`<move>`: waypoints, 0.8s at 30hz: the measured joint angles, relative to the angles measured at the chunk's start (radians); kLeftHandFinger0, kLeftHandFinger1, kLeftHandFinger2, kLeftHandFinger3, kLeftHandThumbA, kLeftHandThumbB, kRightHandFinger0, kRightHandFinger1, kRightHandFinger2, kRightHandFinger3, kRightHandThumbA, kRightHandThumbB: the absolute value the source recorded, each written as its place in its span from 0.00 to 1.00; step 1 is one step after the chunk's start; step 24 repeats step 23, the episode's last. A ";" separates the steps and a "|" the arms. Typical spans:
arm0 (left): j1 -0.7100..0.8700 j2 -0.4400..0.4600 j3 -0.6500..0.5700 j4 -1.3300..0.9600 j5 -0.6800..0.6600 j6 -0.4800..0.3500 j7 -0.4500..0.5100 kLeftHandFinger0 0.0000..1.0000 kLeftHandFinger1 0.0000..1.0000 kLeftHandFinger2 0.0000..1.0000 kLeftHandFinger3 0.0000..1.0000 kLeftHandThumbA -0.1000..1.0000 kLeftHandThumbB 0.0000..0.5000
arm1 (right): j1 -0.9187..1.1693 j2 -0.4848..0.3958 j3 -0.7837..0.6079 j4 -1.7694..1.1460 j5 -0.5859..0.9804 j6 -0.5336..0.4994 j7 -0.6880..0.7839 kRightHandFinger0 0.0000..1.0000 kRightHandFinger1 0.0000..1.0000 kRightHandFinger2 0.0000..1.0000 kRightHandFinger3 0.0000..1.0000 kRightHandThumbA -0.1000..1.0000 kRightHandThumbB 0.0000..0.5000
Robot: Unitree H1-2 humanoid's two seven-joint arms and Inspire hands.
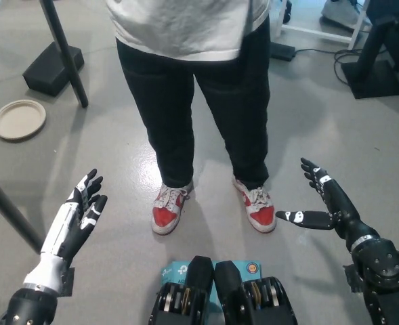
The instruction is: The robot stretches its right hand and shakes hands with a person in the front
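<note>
A person (pixel 199 81) in a pale shirt, black trousers and red-and-white shoes stands close in front of me; neither of the person's hands is in view. My black right hand (pixel 324 203) sits low at the right, open with its fingers spread, holding nothing and well apart from the person's leg. At the lower left my white left hand (pixel 80 206) rests open, also with nothing in it.
A round tan plate (pixel 19 119) lies on the grey floor at the left. A black stand with a slanted pole (pixel 60 47) is at the upper left. Dark equipment and cables (pixel 379 47) fill the upper right.
</note>
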 measured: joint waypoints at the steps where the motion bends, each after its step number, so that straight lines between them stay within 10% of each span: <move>1: 0.000 0.000 0.000 0.000 0.000 0.000 0.000 1.00 1.00 1.00 1.00 0.85 0.19 | 0.007 0.001 0.000 -0.010 0.000 -0.003 -0.002 1.00 1.00 1.00 1.00 1.00 0.64; 24: 0.014 -0.001 0.000 0.002 0.001 0.000 0.000 1.00 1.00 1.00 1.00 0.83 0.18 | 0.048 0.003 -0.001 -0.033 0.028 -0.041 -0.003 1.00 1.00 1.00 1.00 1.00 0.58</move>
